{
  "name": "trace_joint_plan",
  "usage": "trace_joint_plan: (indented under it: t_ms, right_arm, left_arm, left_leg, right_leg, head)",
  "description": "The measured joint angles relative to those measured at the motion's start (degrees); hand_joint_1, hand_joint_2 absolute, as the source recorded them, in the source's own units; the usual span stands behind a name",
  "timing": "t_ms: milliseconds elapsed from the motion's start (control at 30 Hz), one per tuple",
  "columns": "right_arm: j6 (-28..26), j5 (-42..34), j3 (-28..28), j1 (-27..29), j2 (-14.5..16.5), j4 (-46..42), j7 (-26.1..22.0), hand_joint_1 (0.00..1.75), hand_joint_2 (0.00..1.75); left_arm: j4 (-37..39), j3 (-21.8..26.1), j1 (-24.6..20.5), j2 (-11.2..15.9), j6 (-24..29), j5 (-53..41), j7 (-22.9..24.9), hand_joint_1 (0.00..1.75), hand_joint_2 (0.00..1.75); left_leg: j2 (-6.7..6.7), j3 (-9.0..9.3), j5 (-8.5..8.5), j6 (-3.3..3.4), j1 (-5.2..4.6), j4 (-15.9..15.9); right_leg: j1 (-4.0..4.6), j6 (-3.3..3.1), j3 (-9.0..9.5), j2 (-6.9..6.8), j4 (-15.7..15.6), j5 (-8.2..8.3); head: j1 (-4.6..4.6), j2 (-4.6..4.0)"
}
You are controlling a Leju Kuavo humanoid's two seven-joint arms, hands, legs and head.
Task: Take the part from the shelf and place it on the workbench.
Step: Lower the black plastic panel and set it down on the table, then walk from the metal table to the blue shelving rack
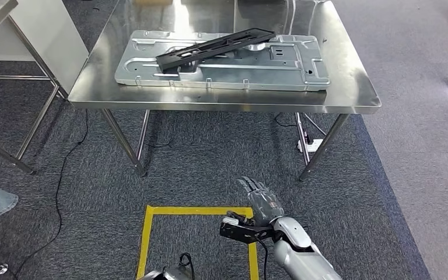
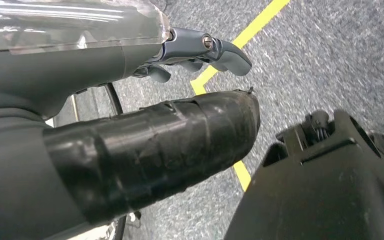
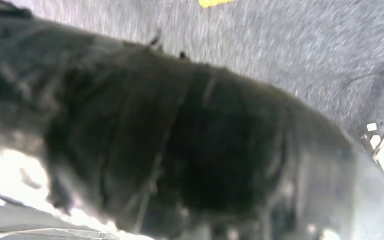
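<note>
Black part point(image 1: 214, 48) on steel workbench point(image 1: 350, 87), unlabelled

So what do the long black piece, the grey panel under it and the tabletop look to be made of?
Black part: probably matte plastic, dull and without glare, though painted metal is possible. Grey panel: likely stamped sheet metal, with pressed ribs and a soft sheen. Workbench: looks like brushed stainless steel, showing blurred reflections.

No legible text, labels or nos. anywhere.

Open carpet point(image 1: 210, 169) between robot hand point(image 1: 261, 204) and workbench point(image 1: 350, 93); bench edge and legs point(image 1: 321, 146) as barriers.
</note>
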Motion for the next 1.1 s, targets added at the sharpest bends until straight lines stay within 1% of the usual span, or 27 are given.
trace_joint_plan:
  t_ms: [33,67,133,167,200,267,300,333,367,400,433,467,533,567,633,667,700,733,800,833,867,900,933,967,1033,1067,1100]
  right_arm:
    - [-0.03,-1.14,-1.37,0.12,0.03,0.9,-1.25,0.0,0.0]
    - [-0.14,-2.0,-2.6,0.27,0.05,1.86,-2.38,0.0,0.0]
    - [-0.38,-2.94,-4.71,0.78,0.04,3.92,-3.87,0.0,0.0]
    - [-0.45,-3.08,-5.46,1.0,0.07,4.72,-4.19,0.0,0.0]
    - [-0.49,-3.13,-6.02,1.16,0.1,5.32,-4.34,0.0,0.0]
    - [-0.53,-3.14,-6.83,1.25,0.19,6.13,-4.44,0.0,0.0]
    - [-0.53,-3.14,-7.17,1.31,0.2,6.49,-4.44,0.0,0.0]
    - [-0.53,-3.14,-7.52,1.41,0.21,6.86,-4.44,0.0,0.0]
    - [-0.53,-3.14,-7.84,1.51,0.21,7.2,-4.44,0.0,0.0]
    - [-0.53,-3.14,-8.13,1.61,0.21,7.49,-4.44,0.0,0.0]
    - [-0.53,-3.14,-8.38,1.66,0.22,7.72,-4.44,0.0,0.0]
    - [-0.54,-3.14,-8.6,1.68,0.24,7.9,-4.44,0.0,0.0]
    - [-0.57,-3.14,-8.91,1.69,0.28,8.13,-4.44,0.0,0.0]
    - [-0.6,-3.14,-9.03,1.69,0.31,8.23,-4.44,0.0,0.0]
    - [-0.62,-3.14,-9.25,1.71,0.34,8.45,-4.44,0.0,0.0]
    - [-0.62,-3.14,-9.41,1.73,0.34,8.58,-4.44,0.0,0.0]
    - [-0.61,-3.14,-9.58,1.76,0.34,8.71,-4.44,0.0,0.0]
    - [-0.49,-3.22,-9.76,1.77,0.34,8.85,-4.32,0.0,0.0]
    - [0.21,-3.62,-10.16,1.82,0.34,9.18,-3.7,0.0,0.0]
    - [0.76,-3.93,-10.46,1.9,0.32,9.42,-3.24,0.0,0.0]
    - [1.47,-4.29,-10.89,1.99,0.28,9.81,-2.7,0.0,0.0]
    - [2.31,-4.74,-11.36,2.07,0.23,10.28,-2.07,0.0,0.0]
    - [3.32,-5.28,-11.94,2.1,0.08,10.97,-1.24,0.0,0.0]
    - [4.48,-5.91,-12.66,2.11,-0.1,11.82,-0.19,0.0,0.0]
    - [6.39,-7.03,-14.28,2.12,-0.65,13.46,2.0,0.0,0.0]
    - [6.96,-7.48,-15.16,2.15,-0.92,14.27,3.09,0.0,0.0]
    - [7.24,-7.98,-16.03,2.29,-1.35,15.02,4.04,0.0,0.0]
  left_arm:
    - [0.0,0.0,0.02,0.03,-0.08,0.02,-0.04,0.0,0.0]
    - [0.0,0.0,0.04,0.05,-0.13,0.03,-0.12,0.0,0.0]
    - [0.01,0.01,0.14,0.16,-0.19,0.04,-0.25,0.0,0.0]
    - [0.02,0.02,0.2,0.22,-0.2,0.04,-0.28,0.0,0.0]
    - [0.02,0.02,0.28,0.28,-0.21,0.04,-0.28,0.0,0.0]
    - [0.02,0.02,0.38,0.38,-0.22,0.05,-0.28,0.0,0.0]
    - [0.02,0.02,0.44,0.42,-0.22,0.06,-0.28,0.0,0.0]
    - [0.02,0.02,0.5,0.44,-0.22,0.06,-0.28,0.0,0.0]
    - [0.02,0.02,0.57,0.46,-0.22,0.06,-0.28,0.0,0.0]
    - [0.02,0.02,0.62,0.48,-0.22,0.06,-0.28,0.0,0.0]
    - [0.02,0.02,0.64,0.49,-0.22,0.06,-0.28,0.0,0.0]
    - [0.02,0.02,0.64,0.49,-0.21,0.06,-0.28,0.0,0.0]
    - [0.02,0.02,0.64,0.47,-0.19,0.06,-0.28,0.0,0.0]
    - [0.02,0.02,0.66,0.46,-0.19,0.06,-0.28,0.0,0.0]
    - [0.02,0.02,0.7,0.44,-0.19,0.07,-0.28,0.0,0.0]
    - [0.02,0.02,0.7,0.42,-0.2,0.07,-0.27,0.0,0.0]
    - [0.02,0.02,0.69,0.4,-0.2,0.07,-0.27,0.0,0.0]
    - [0.02,0.02,0.68,0.4,-0.2,0.06,-0.28,0.0,0.0]
    - [0.02,0.02,0.69,0.4,-0.28,0.0,-0.42,0.0,0.0]
    - [0.02,0.02,0.69,0.4,-0.33,-0.05,-0.52,0.0,0.0]
    - [0.02,0.02,0.7,0.41,-0.41,-0.09,-0.64,0.0,0.0]
    - [0.02,0.02,0.71,0.42,-0.47,-0.12,-0.74,0.0,0.0]
    - [0.02,0.02,0.72,0.43,-0.56,-0.14,-0.82,0.0,0.0]
    - [0.02,0.02,0.73,0.43,-0.68,-0.15,-0.9,0.0,0.0]
    - [0.02,0.02,0.78,0.44,-0.9,-0.16,-1.07,0.0,0.0]
    - [0.02,0.02,0.85,0.48,-0.89,-0.19,-1.38,0.0,0.0]
    - [0.02,-0.01,1.23,0.81,-0.46,-0.25,-2.03,0.0,0.0]
  left_leg:
    - [0.02,-0.13,0.53,-0.31,0.01,-0.08]
    - [0.05,-0.22,1.12,-0.65,0.06,-0.25]
    - [-0.01,-0.69,1.24,-1.28,0.25,-0.2]
    - [-0.1,-1.23,-0.14,-1.52,0.31,0.72]
    - [-0.19,-1.98,-2.66,-1.75,0.36,2.76]
    - [-0.26,-3.75,-8.72,-2.1,0.51,9.77]
    - [-0.26,-4.34,-10.52,-2.27,0.56,13.54]
    - [-0.25,-4.38,-10.83,-2.4,0.59,16.2]
    - [-0.25,-3.58,-9.8,-2.47,0.63,17.11]
    - [-0.25,-1.9,-8.06,-2.49,0.68,16.09]
    - [-0.25,0.7,-6.54,-2.46,0.73,13.21]
    - [-0.28,3.94,-6.18,-2.4,0.74,9.07]
    - [-0.45,8.98,-7.73,-2.07,0.62,1.38]
    - [-0.54,10.03,-8.54,-1.84,0.51,-0.59]
    - [-0.49,9.59,-8.0,-1.07,0.47,-1.27]
    - [-0.39,9.2,-7.36,-0.57,0.52,-1.36]
    - [-0.26,8.62,-6.62,0.0,0.57,-1.48]
    - [-0.15,7.93,-5.83,0.44,0.59,-1.54]
    - [-0.07,6.11,-4.37,0.92,0.36,-1.46]
    - [-0.04,5.11,-3.66,0.94,0.24,-1.38]
    - [-0.03,4.09,-3.0,0.94,0.13,-1.28]
    - [-0.02,3.07,-2.37,0.9,0.05,-1.15]
    - [-0.03,2.14,-1.77,0.83,-0.02,-0.99]
    - [-0.05,1.36,-1.23,0.71,-0.08,-0.84]
    - [-0.05,0.44,-0.24,0.27,-0.22,-0.62]
    - [-0.02,0.27,0.29,-0.03,-0.19,-0.71]
    - [0.03,0.2,0.86,-0.36,-0.15,-0.89]
  right_leg:
    - [0.21,-0.18,1.79,0.03,-2.78,-0.75]
    - [0.45,-0.33,2.43,0.06,-4.23,-1.03]
    - [0.36,-1.0,1.8,-0.07,-4.89,0.14]
    - [0.26,-1.45,1.25,-0.18,-5.12,0.82]
    - [0.13,-1.9,0.48,-0.27,-5.3,1.64]
    - [0.24,-2.35,-1.42,-0.3,-5.15,3.15]
    - [0.28,-2.39,-2.45,-0.34,-5.02,3.88]
    - [0.3,-2.34,-3.44,-0.42,-4.88,4.54]
    - [0.29,-2.25,-4.43,-0.52,-4.68,5.17]
    - [0.26,-2.11,-5.43,-0.59,-4.43,5.76]
    - [0.21,-1.92,-6.36,-0.62,-4.12,6.33]
    - [0.24,-1.68,-7.21,-0.59,-3.76,6.84]
    - [0.31,-1.1,-8.27,-0.53,-3.21,7.82]
    - [0.33,-0.78,-8.51,-0.53,-3.21,8.38]
    - [0.25,-0.12,-8.72,-0.49,-3.47,9.23]
    - [0.16,0.21,-9.06,-0.41,-3.1,8.48]
    - [0.07,0.51,-9.6,-0.31,-1.8,6.51]
    - [-0.09,0.76,-10.37,-0.22,0.69,3.51]
    - [-0.24,1.22,-12.02,-0.16,8.12,-2.21]
    - [-0.28,1.37,-12.39,-0.16,11.44,-3.25]
    - [-0.3,1.43,-12.1,-0.16,13.4,-2.84]
    - [-0.3,1.39,-10.92,-0.16,13.53,-1.38]
    - [-0.27,1.22,-8.72,-0.15,11.68,0.24]
    - [-0.2,0.9,-5.53,-0.12,8.18,1.08]
    - [0.15,0.17,1.03,-0.06,-0.71,-0.09]
    - [0.37,-0.14,3.0,0.0,-3.77,-1.01]
    - [0.57,-0.4,3.81,0.04,-5.5,-1.39]
  head:
    - [-0.01,0.0]
    - [-0.03,0.0]
    - [0.0,0.0]
    - [-0.03,0.0]
    - [-0.07,0.0]
    - [-0.15,0.0]
    - [-0.17,0.0]
    - [-0.17,0.0]
    - [-0.17,0.0]
    - [-0.17,0.0]
    - [-0.18,0.0]
    - [-0.18,0.0]
    - [-0.13,0.0]
    - [-0.11,0.0]
    - [-0.09,0.0]
    - [-0.08,0.0]
    - [-0.06,0.0]
    - [-0.05,0.0]
    - [-0.05,0.0]
    - [-0.05,0.0]
    - [-0.06,0.0]
    - [-0.06,0.0]
    - [-0.07,0.0]
    - [-0.08,0.0]
    - [-0.1,0.0]
    - [-0.11,0.0]
    - [-0.09,0.0]
